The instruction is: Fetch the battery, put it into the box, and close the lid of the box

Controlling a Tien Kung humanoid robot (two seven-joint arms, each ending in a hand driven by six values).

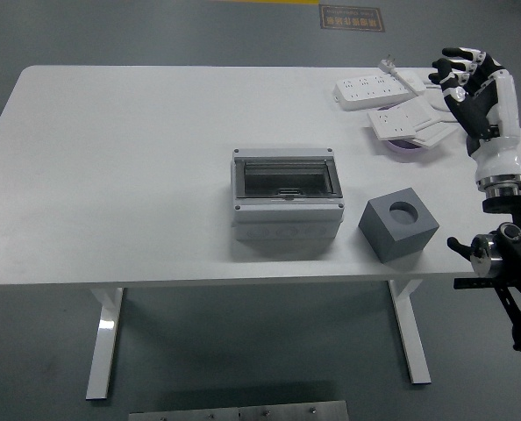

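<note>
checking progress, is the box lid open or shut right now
Cannot tell for certain. The box shows a clear panel across its top with the inside visible through it, which suggests the lid is down.

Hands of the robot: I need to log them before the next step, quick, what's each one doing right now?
Left hand: not in view.
Right hand: black fingers loosely curled, holding nothing, raised over the white table's far right corner.
</note>
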